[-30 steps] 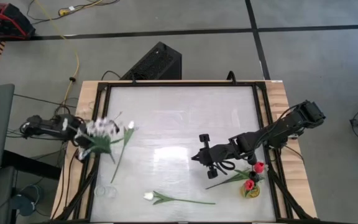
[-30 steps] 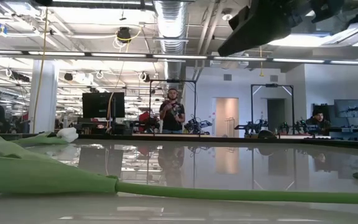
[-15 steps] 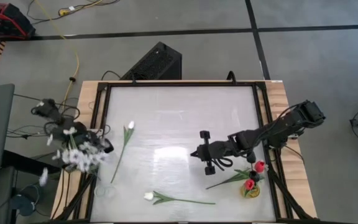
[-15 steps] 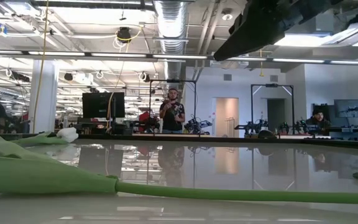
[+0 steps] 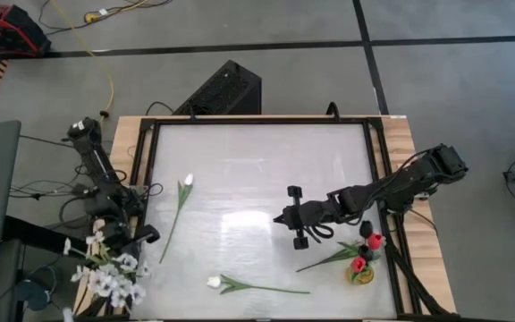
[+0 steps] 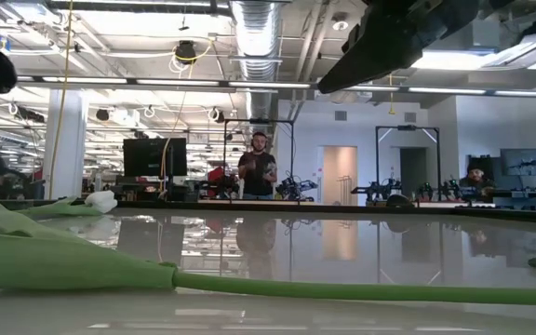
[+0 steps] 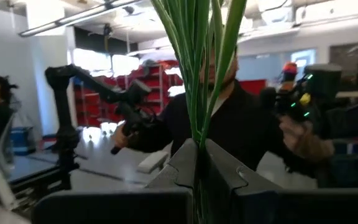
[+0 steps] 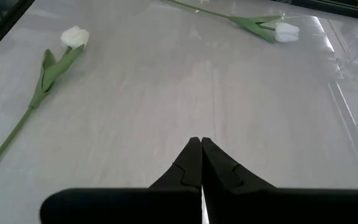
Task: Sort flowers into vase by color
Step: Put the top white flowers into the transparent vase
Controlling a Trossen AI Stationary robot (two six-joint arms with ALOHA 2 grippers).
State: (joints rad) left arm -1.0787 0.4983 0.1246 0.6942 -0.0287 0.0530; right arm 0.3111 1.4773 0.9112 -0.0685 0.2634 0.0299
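The large white blossoms [image 5: 105,268] are what I have in hand – a bunch of thin green stems [image 7: 199,74] pinched in my left gripper [image 5: 125,240], whose fingers are clamped tight around them in the left wrist view. From above, the blossoms hang out past the table's [image 5: 257,161] near-left corner, over the wooden edge and the floor, with the left arm stretched along the table's left side.

On the white tabletop lie two white tulips. One white tulip [image 5: 186,182] lies left of centre, its stem running toward the near edge; the other white tulip [image 5: 214,282] lies by the near edge, stem pointing right. The right wrist view shows both of them flat on the surface, well apart.

At the near-right corner I see red tulips [image 5: 366,250] standing in a small yellow vase [image 5: 361,274], and beside it a green stem [image 5: 329,258] lying on the table and reaching toward the centre.

My right gripper [image 5: 285,223] hangs over the middle of the table, right of centre, fingers pressed together with nothing between them – the tips meet in a closed point above bare tabletop.

In the low view a person [image 6: 258,167] stands in the room far behind the table.
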